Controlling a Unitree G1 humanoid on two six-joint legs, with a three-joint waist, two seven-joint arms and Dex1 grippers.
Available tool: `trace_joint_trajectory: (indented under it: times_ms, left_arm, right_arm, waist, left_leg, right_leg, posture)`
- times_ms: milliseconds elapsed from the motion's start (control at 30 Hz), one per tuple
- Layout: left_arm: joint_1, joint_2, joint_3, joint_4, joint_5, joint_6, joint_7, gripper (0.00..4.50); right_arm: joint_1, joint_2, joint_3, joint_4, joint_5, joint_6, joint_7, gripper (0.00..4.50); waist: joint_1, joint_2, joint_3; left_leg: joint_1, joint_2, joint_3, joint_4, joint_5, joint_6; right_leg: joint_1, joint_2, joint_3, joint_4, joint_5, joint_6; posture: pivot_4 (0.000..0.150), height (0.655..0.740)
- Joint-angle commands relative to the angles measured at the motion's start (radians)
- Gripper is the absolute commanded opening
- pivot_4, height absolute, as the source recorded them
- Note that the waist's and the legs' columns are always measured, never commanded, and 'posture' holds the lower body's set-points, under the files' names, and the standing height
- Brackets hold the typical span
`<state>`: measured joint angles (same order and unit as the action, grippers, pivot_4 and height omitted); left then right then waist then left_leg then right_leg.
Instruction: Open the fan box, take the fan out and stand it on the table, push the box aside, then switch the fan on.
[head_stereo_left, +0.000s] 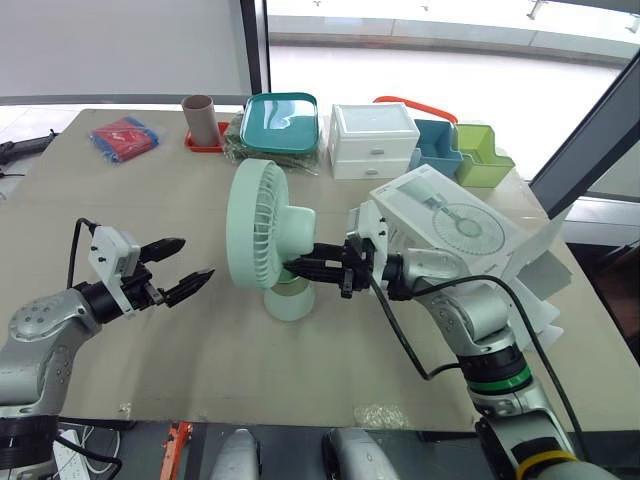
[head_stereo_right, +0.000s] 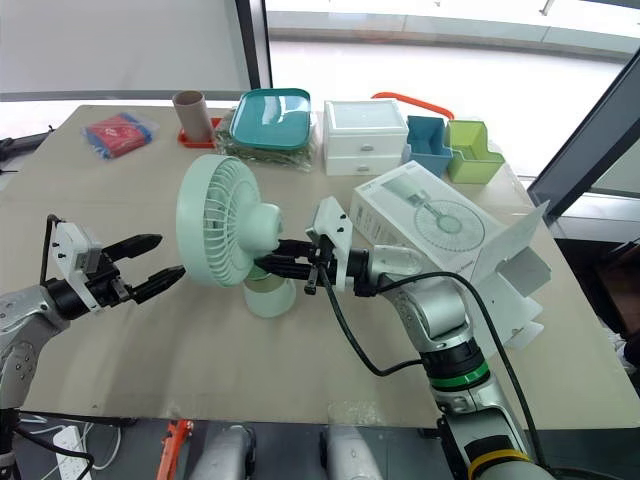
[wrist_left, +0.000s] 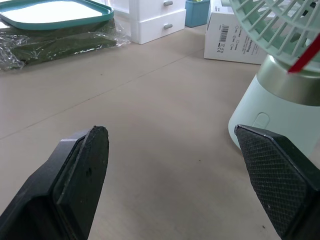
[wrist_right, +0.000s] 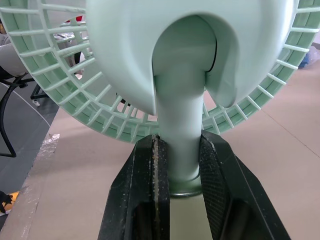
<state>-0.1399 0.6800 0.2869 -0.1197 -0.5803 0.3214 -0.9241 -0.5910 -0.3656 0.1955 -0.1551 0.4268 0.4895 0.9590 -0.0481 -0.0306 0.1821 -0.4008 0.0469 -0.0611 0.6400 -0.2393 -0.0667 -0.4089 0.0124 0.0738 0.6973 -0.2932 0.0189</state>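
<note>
1. Task items
- The fan (head_stereo_left: 262, 232), mint green, stands upright on its round base on the table (head_stereo_left: 190, 200), at mid-table in front of the robot.
- The right gripper (head_stereo_left: 300, 270) is clenched on the fan's neck, just above the base. One black finger presses on each side of the neck.
- The left gripper (head_stereo_left: 190, 260) hovers to the left of the fan, apart from it. Its fingers (wrist_left: 85, 160) are spread wide and grasp nothing.
- The fan box (head_stereo_left: 450, 225), white with a fan drawing on its top face, lies on the table just behind the right forearm. The flaps at its right end stand open.

2. Surrounding items
- Along the far edge, from left to right:
  - a red-and-blue packet (head_stereo_left: 123, 137);
  - a cardboard tube (head_stereo_left: 198, 117) standing in a red tray (head_stereo_left: 205, 146);
  - a teal tray (head_stereo_left: 280, 122) resting on a green bundle in clear wrap (wrist_left: 55, 42);
  - a white two-drawer unit (head_stereo_left: 373, 142);
  - a blue bin (head_stereo_left: 437, 148);
  - a green bin (head_stereo_left: 482, 156).
- A black cable (head_stereo_left: 400, 345) loops from the right wrist down across the near part of the table.
- The fan head stands between the two grippers.

3. Surface and room
- The table is a plain beige top.
- A dark frame post (head_stereo_left: 254, 45) rises behind the table, with bright glazing beside it.
</note>
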Motion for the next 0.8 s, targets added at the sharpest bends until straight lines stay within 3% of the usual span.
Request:
trace_joint_trajectory:
  times_ms: [33,233,300,767,800]
  left_arm:
    - [-0.012,0.003,0.022,-0.016,-0.033,0.006,-0.016,4.34]
    - [-0.015,-0.015,-0.021,0.012,0.055,-0.077,0.007,4.34]
    - [-0.005,-0.030,-0.029,0.010,0.046,-0.110,-0.029,4.13]
    - [-0.020,-0.057,-0.094,0.065,0.126,-0.105,0.013,4.13]
    - [-0.010,-0.050,-0.113,0.069,0.157,-0.111,0.018,3.91]
  right_arm:
    - [-0.032,0.009,-0.021,-0.022,0.014,-0.038,0.008,0.59]
    - [-0.034,0.010,-0.020,-0.024,0.019,-0.037,0.011,0.59]
    - [-0.036,0.011,-0.019,-0.025,0.019,-0.036,0.010,0.59]
    - [-0.045,0.018,-0.016,-0.021,0.015,-0.032,0.008,0.59]
    - [-0.046,0.019,-0.015,-0.018,0.014,-0.034,0.008,0.59]
  waist:
    - [0.000,0.000,0.000]
    - [0.000,0.000,0.000]
    - [0.000,0.000,0.000]
    - [0.000,0.000,0.000]
    - [0.000,0.000,0.000]
  left_leg:
    - [0.000,0.000,0.000,0.000,0.000,0.000]
    - [0.000,0.000,0.000,0.000,0.000,0.000]
    - [0.000,0.000,0.000,0.000,0.000,0.000]
    - [0.000,0.000,0.000,0.001,0.000,0.000]
    - [0.000,0.000,0.000,0.001,0.000,0.000]
  right_leg:
    - [0.000,0.000,0.000,0.000,0.000,0.000]
    - [0.000,0.000,0.000,0.000,0.000,0.000]
    - [0.000,0.000,0.000,0.000,0.000,0.000]
    - [0.000,0.000,0.000,0.001,0.000,0.000]
    - [0.000,0.000,0.000,0.001,0.000,0.000]
  posture:
    - [0.150,0.7400]
    - [0.150,0.7400]
    - [0.150,0.7400]
    - [0.150,0.7400]
    - [0.150,0.7400]
